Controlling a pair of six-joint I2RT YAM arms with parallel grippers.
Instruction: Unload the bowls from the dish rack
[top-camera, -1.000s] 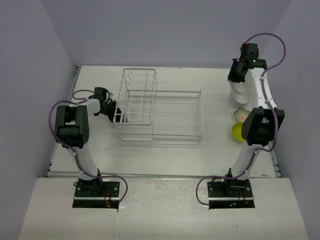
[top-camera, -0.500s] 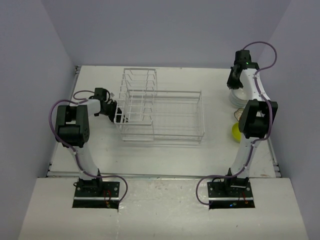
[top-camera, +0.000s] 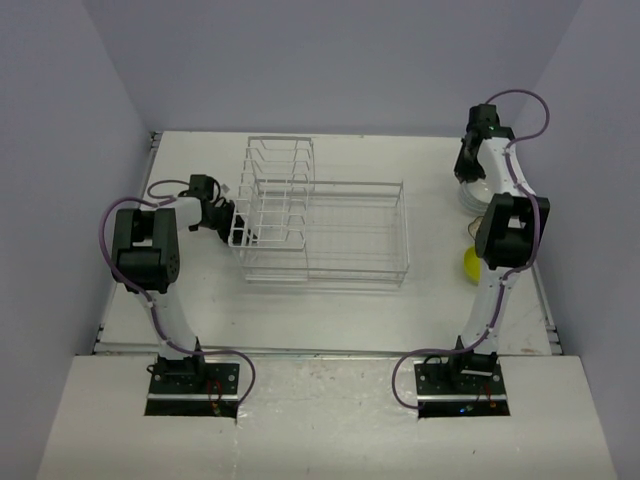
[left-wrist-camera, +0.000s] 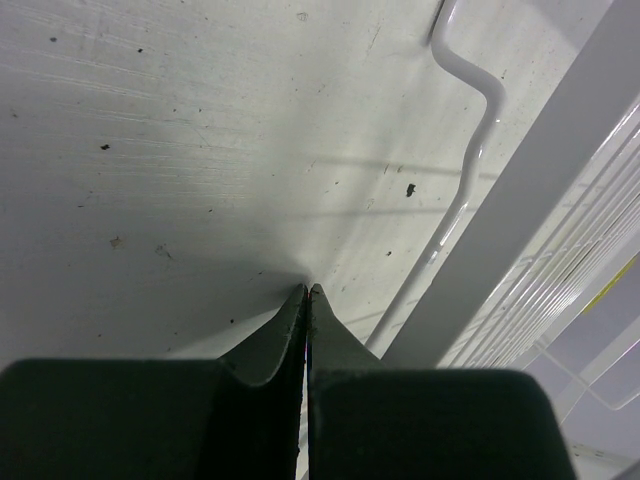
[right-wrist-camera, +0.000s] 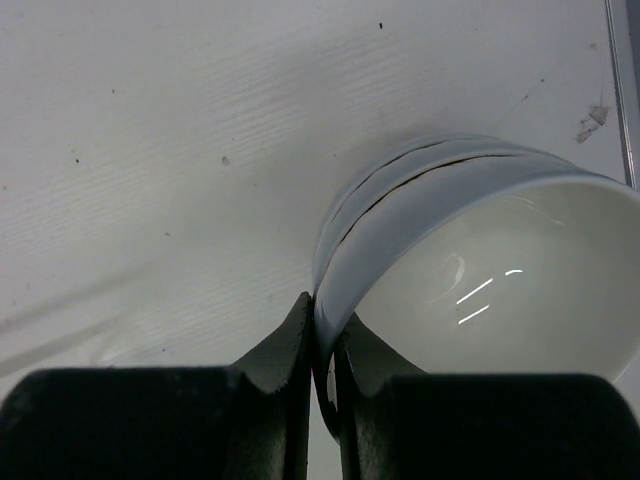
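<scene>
Bowls stand nested at the far right of the bench, well apart from the rack, right tool clamped on the rim of the top bowl, left tool pressed together beside the rack

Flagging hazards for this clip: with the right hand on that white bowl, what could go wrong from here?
The right hand pinches the top bowl by its rim only; withdrawing without opening could tip the stack beneath. The shut left hand sits beside the rack; a careless swing could shove it.
</scene>
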